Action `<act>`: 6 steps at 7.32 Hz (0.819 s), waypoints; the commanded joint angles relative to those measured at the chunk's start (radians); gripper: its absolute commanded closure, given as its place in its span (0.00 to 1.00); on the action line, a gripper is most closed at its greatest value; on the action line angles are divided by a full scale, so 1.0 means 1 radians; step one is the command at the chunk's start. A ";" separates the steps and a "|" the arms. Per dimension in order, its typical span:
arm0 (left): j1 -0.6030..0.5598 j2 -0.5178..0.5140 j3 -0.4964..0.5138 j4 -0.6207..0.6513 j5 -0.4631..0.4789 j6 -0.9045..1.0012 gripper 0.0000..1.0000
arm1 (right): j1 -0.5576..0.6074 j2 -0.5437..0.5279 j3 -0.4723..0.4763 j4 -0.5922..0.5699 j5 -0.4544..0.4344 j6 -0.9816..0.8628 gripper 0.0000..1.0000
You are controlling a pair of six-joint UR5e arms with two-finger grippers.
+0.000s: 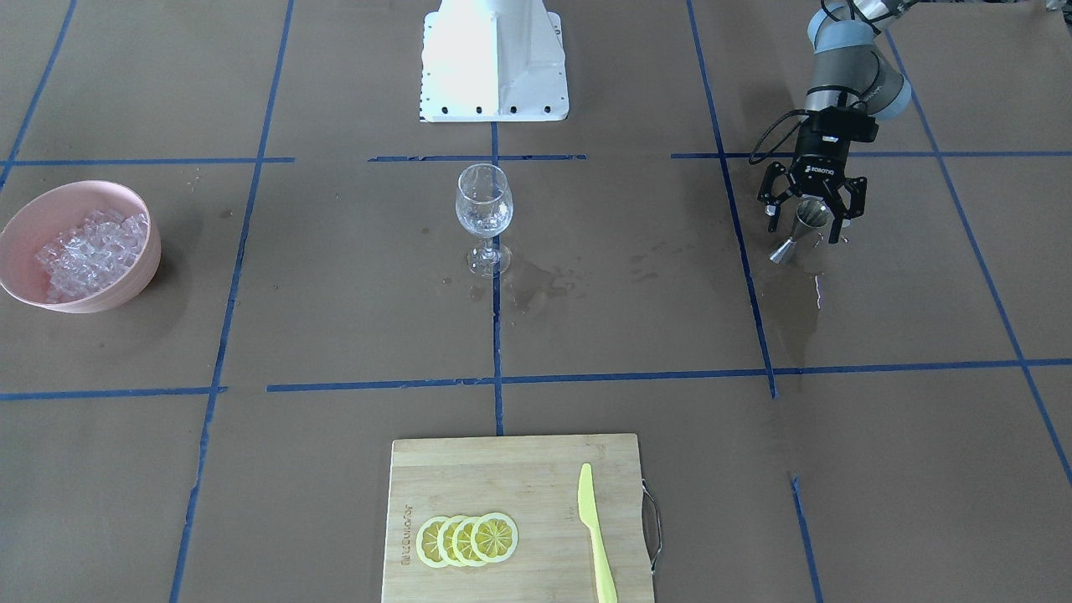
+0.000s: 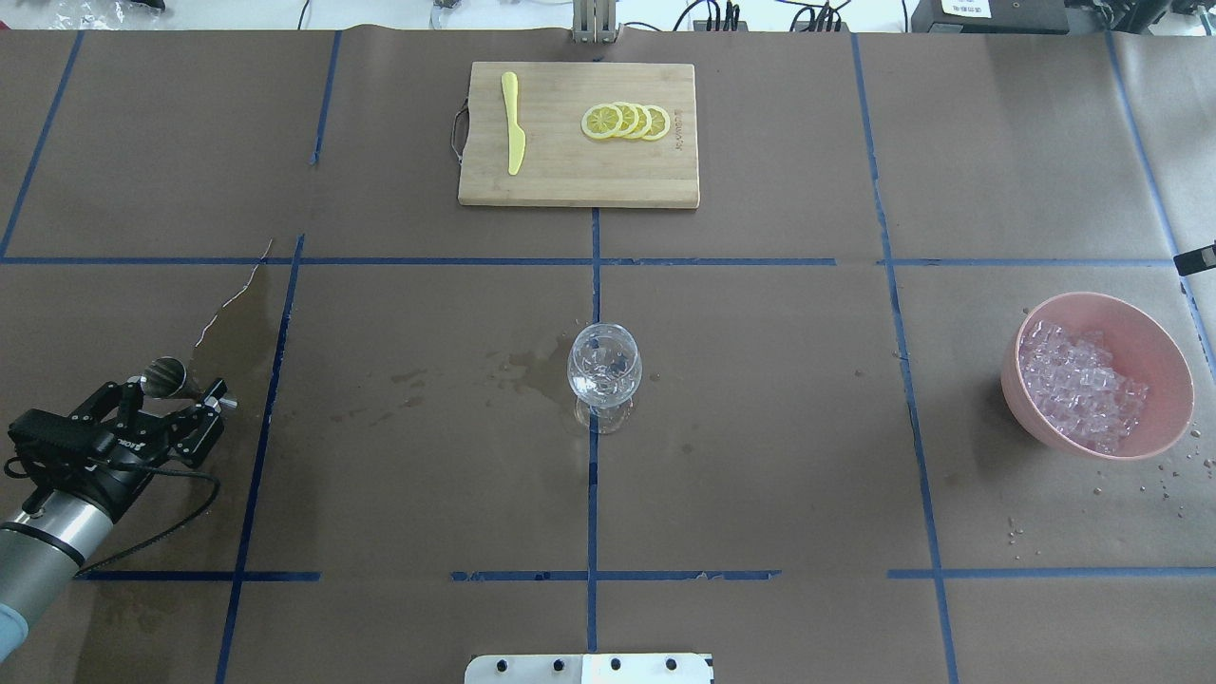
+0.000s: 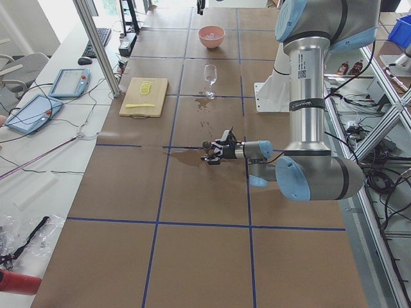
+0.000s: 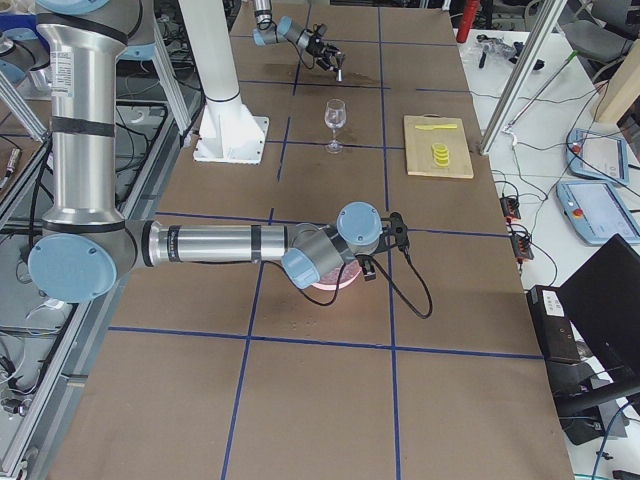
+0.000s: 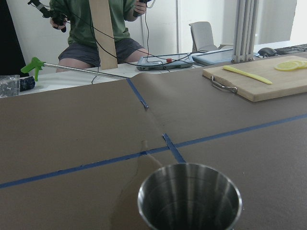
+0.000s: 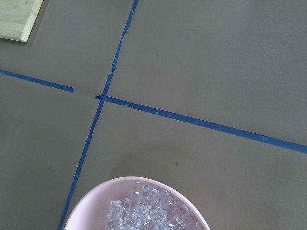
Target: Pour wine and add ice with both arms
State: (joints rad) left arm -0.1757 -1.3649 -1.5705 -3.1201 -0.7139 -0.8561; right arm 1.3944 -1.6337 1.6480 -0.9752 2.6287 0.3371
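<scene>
My left gripper is low over the table at my far left. Its jaws stand apart on either side of a steel jigger and do not clamp it; the jigger's empty cup fills the bottom of the left wrist view. Wine shows as dark wet patches by the jigger and near the glass foot. The clear wine glass stands upright mid-table. The ice is heaped in a pink bowl. My right gripper hovers over the bowl; it is open.
A bamboo cutting board with lemon slices and a yellow knife lies at the far side. The white pedestal stands at my base. Blue tape lines grid the brown paper. A person sits beyond the table's end.
</scene>
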 commanded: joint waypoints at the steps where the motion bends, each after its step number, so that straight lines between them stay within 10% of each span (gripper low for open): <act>1: -0.002 0.137 -0.130 0.027 -0.160 0.008 0.00 | 0.000 0.000 -0.002 -0.002 0.001 0.010 0.00; 4: -0.060 0.327 -0.224 0.080 -0.367 0.107 0.00 | -0.002 0.000 -0.001 0.001 0.001 0.049 0.00; 6: -0.276 0.331 -0.201 0.080 -0.669 0.184 0.00 | -0.008 0.002 0.019 0.001 -0.040 0.126 0.00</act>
State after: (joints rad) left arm -0.3294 -1.0473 -1.7802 -3.0412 -1.1957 -0.7318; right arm 1.3909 -1.6334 1.6534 -0.9744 2.6187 0.4142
